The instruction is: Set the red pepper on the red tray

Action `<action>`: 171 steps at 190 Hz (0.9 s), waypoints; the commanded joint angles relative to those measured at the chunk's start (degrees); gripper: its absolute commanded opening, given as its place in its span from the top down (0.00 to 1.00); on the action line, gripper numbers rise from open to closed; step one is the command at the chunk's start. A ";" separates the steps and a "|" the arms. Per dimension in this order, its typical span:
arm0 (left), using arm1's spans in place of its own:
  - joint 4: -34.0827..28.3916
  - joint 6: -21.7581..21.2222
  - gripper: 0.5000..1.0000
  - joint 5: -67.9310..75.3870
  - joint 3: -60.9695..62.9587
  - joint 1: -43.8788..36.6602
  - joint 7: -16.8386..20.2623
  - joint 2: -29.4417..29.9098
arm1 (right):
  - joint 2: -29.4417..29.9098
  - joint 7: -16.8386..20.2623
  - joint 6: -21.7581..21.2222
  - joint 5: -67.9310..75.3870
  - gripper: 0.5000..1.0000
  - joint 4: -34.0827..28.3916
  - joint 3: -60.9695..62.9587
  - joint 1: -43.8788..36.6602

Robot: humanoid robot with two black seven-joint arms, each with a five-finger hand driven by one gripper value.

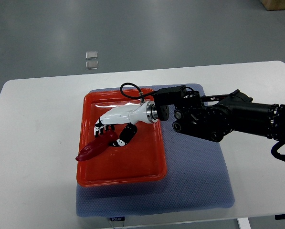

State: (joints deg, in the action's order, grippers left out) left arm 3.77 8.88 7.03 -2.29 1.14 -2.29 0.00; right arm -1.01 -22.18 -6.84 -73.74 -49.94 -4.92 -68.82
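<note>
A red tray (137, 169) lies on a blue-grey mat on the white table. My right arm comes in from the right edge and its white hand (114, 129) hangs over the tray's left half. The fingers (106, 125) are curled around the upper end of a dark red pepper (93, 148). The pepper points down and to the left, with its tip at the tray's left rim. Whether the pepper touches the tray floor I cannot tell. The left arm does not show.
The blue-grey mat (195, 176) spreads beyond the tray to the right and toward the front edge. The white table (32, 143) extends on both sides. Grey floor lies beyond the far edge, with a small pale tile mark (91, 59).
</note>
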 commanded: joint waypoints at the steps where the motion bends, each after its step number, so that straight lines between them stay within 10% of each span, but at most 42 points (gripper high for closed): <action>1: 0.00 0.00 0.00 0.00 0.01 0.00 0.00 0.00 | 0.05 0.21 -0.19 0.08 0.68 0.28 -0.08 0.18; 46: 0.00 0.00 0.00 0.00 0.09 0.00 0.00 0.00 | -0.74 0.38 0.16 0.08 0.35 0.37 0.18 0.18; 171: -0.08 0.00 0.00 0.00 0.09 0.18 -0.09 0.00 | -16.91 2.93 1.48 19.85 0.30 2.39 18.28 4.84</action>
State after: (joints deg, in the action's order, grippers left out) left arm 3.60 8.88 7.03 -2.20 1.24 -2.34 0.00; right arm -14.67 -20.36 -6.30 -59.56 -48.15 9.27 -65.52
